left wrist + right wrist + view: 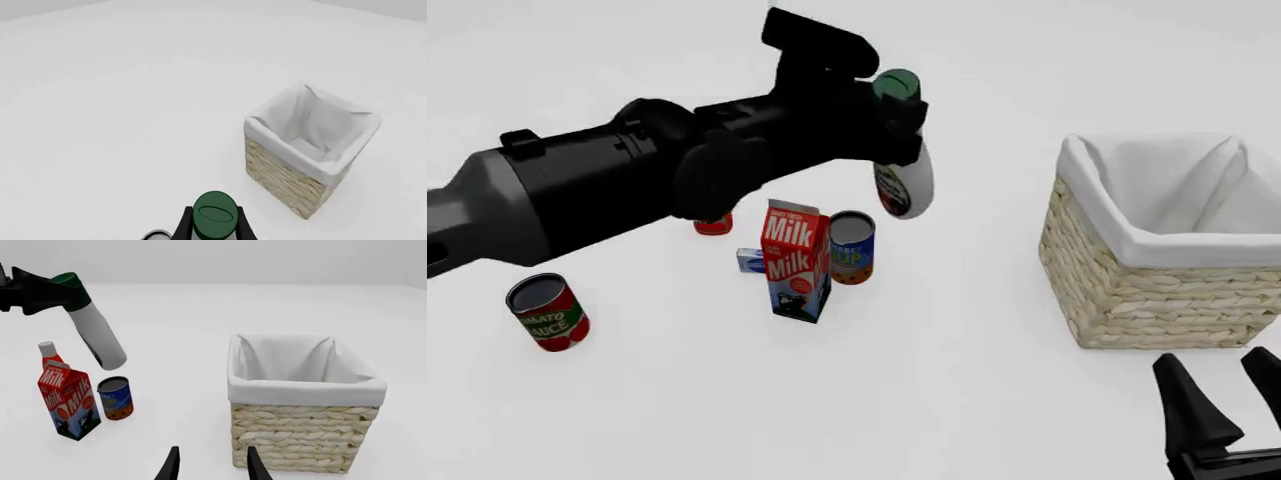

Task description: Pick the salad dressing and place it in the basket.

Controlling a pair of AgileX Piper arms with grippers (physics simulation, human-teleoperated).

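On a white surface (961,380), a tomato sauce can (547,311) stands farthest left of the basket (1134,290), well apart from it. Nearer the basket, a milk carton (795,260) stands upright with a small blue box (749,261) just beside it on the far-left side and an orange-and-blue can (851,247) just beside it on the basket side; a red bottle (48,354) with a white cap stands behind the carton. Above this cluster, the left gripper (897,105) holds the dressing (904,180) in the air by its neck, fingers (244,227) closed just under the dark green cap, the white bottle hanging tilted, up and to the left of the basket and not over it. The basket sits upright, its white lining folded over the rim. At the near right, below the basket, the right gripper (1221,395) hovers with fingers (171,465) spread apart, holding nothing.
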